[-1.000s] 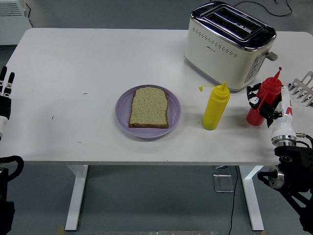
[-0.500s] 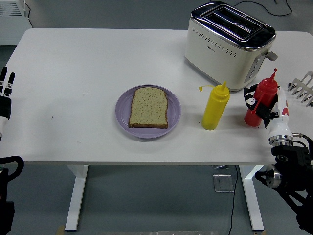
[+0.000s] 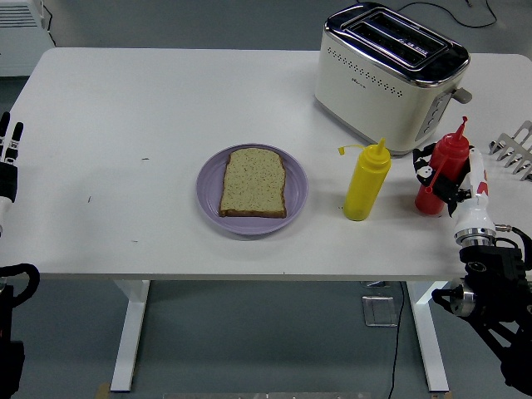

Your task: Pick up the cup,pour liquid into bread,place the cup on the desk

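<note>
Hiding the red bottle's lower side, right hand grips.

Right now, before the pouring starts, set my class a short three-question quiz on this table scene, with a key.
1. True or false: the slice of bread lies on the purple plate.
2. Which bottle does the right hand grasp? A) the yellow squeeze bottle B) the red squeeze bottle C) neither
3. Fill in: behind the two bottles, at the table's far right, stands a cream and chrome ____.

Key
1. True.
2. B; its fingers wrap the red bottle, which is tilted. The left hand rests at the table's left edge, holding nothing.
3. Toaster.
</note>
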